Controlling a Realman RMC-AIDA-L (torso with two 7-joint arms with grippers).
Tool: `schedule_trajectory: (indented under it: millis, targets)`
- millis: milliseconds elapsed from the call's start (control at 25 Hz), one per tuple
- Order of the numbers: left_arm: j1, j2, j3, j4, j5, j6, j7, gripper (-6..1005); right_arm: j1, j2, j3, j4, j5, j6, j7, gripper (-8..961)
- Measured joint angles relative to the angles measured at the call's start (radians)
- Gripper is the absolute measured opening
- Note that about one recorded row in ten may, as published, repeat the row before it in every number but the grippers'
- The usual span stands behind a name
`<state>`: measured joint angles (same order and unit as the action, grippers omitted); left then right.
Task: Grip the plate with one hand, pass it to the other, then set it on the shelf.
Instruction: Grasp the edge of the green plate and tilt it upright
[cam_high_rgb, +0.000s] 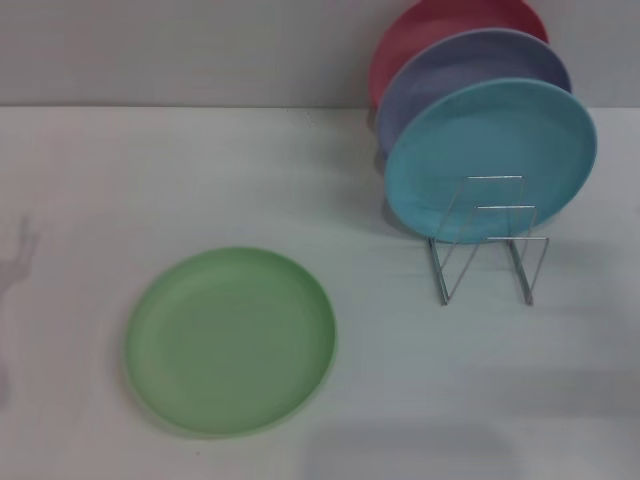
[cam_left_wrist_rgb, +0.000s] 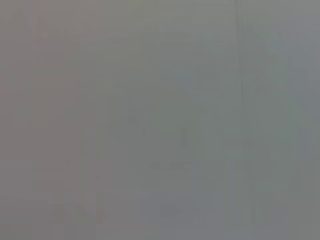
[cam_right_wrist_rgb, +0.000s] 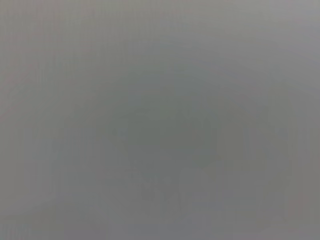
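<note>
The light green plate (cam_high_rgb: 231, 341) lies flat on the white table (cam_high_rgb: 200, 180), at the front left of the head view. The silver wire shelf (cam_high_rgb: 487, 245) stands at the right, with its front loops bare. Neither gripper shows in the head view. Both wrist views show only plain grey, with no fingers and no objects.
A light blue plate (cam_high_rgb: 492, 158), a lavender plate (cam_high_rgb: 470, 75) and a pink plate (cam_high_rgb: 440, 25) stand upright in a row in the back of the shelf. A grey wall runs along the table's far edge. A faint shadow falls at the table's left edge.
</note>
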<state>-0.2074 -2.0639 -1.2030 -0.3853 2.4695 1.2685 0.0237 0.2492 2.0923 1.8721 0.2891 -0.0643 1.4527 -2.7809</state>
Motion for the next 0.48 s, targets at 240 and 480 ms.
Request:
schedule_trajectory:
  millis: [240,480]
  targets:
    - [-0.033,0.004,-0.017,-0.02,0.005,-0.054,0.008,811,0.024,0.0,0.009,-0.021,0.0,-0.004,0.006,825]
    - [-0.01,0.04,-0.049,-0.224,0.032,-0.272,0.077,809,0.032,-0.002,0.013,-0.024,0.0,-0.015,0.009,825]
